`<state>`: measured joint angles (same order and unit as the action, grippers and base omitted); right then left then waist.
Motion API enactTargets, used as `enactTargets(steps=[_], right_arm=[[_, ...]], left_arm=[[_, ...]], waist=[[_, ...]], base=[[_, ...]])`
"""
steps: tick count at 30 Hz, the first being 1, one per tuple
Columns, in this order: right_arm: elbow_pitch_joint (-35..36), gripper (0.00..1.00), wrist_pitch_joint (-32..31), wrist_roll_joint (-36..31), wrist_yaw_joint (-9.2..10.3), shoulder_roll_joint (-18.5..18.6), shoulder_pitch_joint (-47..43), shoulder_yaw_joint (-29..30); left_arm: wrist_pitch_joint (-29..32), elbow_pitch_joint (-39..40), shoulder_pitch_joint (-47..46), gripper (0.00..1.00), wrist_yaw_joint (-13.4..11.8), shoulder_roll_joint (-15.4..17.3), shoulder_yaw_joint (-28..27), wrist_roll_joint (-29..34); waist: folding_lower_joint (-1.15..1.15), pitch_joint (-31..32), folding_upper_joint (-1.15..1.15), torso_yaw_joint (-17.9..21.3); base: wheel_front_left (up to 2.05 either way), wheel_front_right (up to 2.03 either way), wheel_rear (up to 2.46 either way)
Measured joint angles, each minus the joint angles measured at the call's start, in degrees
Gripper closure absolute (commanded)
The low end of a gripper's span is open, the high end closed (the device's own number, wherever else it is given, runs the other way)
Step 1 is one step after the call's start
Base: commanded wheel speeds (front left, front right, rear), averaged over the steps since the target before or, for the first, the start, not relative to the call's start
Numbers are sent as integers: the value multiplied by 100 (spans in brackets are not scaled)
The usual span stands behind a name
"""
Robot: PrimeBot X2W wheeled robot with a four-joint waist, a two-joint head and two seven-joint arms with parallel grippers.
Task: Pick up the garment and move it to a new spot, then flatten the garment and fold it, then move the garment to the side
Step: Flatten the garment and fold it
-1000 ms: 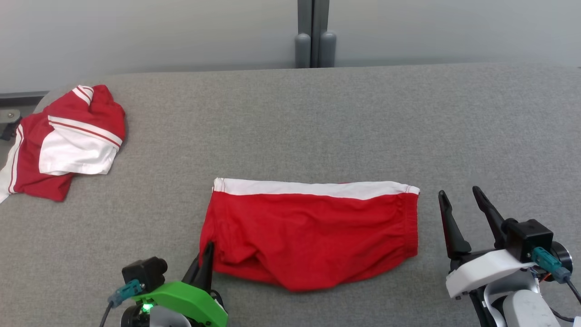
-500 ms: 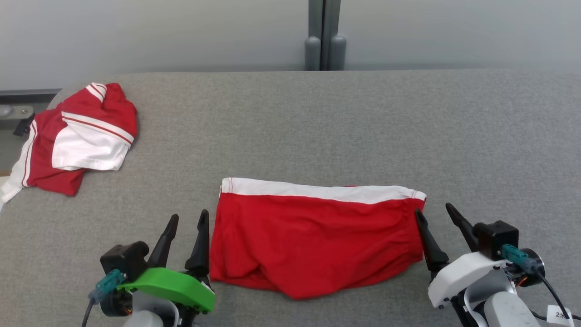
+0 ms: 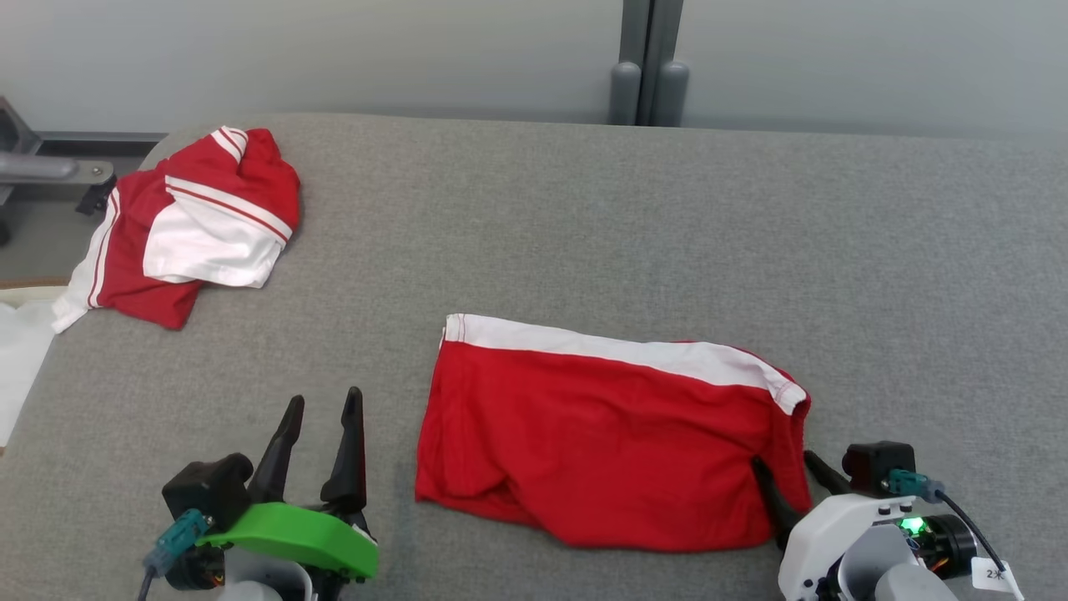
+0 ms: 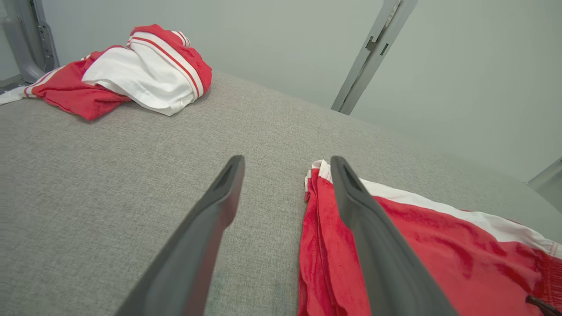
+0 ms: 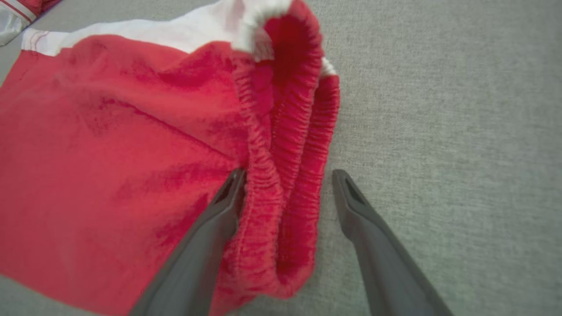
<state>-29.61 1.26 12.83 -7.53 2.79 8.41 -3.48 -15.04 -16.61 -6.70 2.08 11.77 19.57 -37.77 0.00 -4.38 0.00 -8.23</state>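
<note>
While spread mostly flat on the gray surface (image 3: pixel 534 209), puckers at the right end — red shorts (image 3: pixel 601 442), white band (image 3: pixel 617 351) along the far edge, lying at front centre between the two tools. Doubled layers showing at the left edge in the left wrist view. Elastic waistband (image 5: pixel 285 109) at the right end, gathered and standing up a little.

Left tool (image 3: pixel 324 396): spread wide, pinching nothing. Stands just left of the shorts in the head view, bare surface between, fingers pointing toward the far edge. Seen along its own fingers (image 4: pixel 206 237), gray weave in the gap; right finger crossing in front of the shorts' left edge, contact impossible to tell. Green cover (image 3: pixel 292 538) behind the fingers.

Right tool (image 3: pixel 783 459): spread too, not pinched on anything. Sits at the near right corner of the shorts, tips partly against red cloth. Seen from its wrist, waistband folds rising between the fingers; left finger lying on or just over the red cloth beside the elastic, right finger out over bare surface just beside the hem. White cover (image 3: pixel 826 526) behind, small green light (image 3: pixel 909 524) lit.

Second garment (image 3: pixel 192 225) — red and white, crumpled — heaped at the far left corner of the surface, well apart from the shorts and both tools. Pale wall (image 3: pixel 334 50) behind the far edge, with a gray post (image 3: pixel 651 50) against it.
</note>
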Motion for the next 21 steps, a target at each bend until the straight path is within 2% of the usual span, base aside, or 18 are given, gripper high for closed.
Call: enactTargets(steps=[1, 2, 3, 5, 6, 10, 15, 21], right_arm=[[-65, 10, -20, 38, 0, 0, 51, -46], [-107, 46, -21, 52, 0, 1, 88, -71], [-165, 57, -15, 82, 0, 2, 134, -99], [-264, 91, -9, 148, 0, 1, 224, -165], [-299, 100, 4, 182, 0, 0, 262, -190], [-404, 100, 22, 258, 0, -11, 470, -178], [-316, 100, -189, -119, 0, 3, 743, 312], [148, 100, -728, -420, 0, 422, 769, 937]], left_arm=[[0, 23, 21, 0, 36, -37, -70, 10], [0, 32, 38, 0, 49, -57, -101, 26], [0, 34, 53, 0, 73, -77, -130, 71], [0, 45, 59, 0, 99, -146, -193, 162], [0, 42, 60, 0, 110, -174, -208, 190], [-1, 21, 77, 0, 197, -276, -300, 272], [-9, -51, 81, 0, 275, -372, -345, 377], [-9, -122, 80, 0, 337, -482, -390, 512]], waist=[[0, -9, 0, -14], [0, -17, 0, -19], [0, -25, 0, -21], [0, -34, 0, -10], [0, -36, 0, -2], [0, -32, 0, 87], [0, -20, 0, 261], [0, -31, 0, 467]], base=[[0, 0, 0], [0, 0, 0], [0, 0, 0], [0, 0, 0], [0, 0, 0], [0, 0, 0], [0, 0, 0], [0, 0, 0]])
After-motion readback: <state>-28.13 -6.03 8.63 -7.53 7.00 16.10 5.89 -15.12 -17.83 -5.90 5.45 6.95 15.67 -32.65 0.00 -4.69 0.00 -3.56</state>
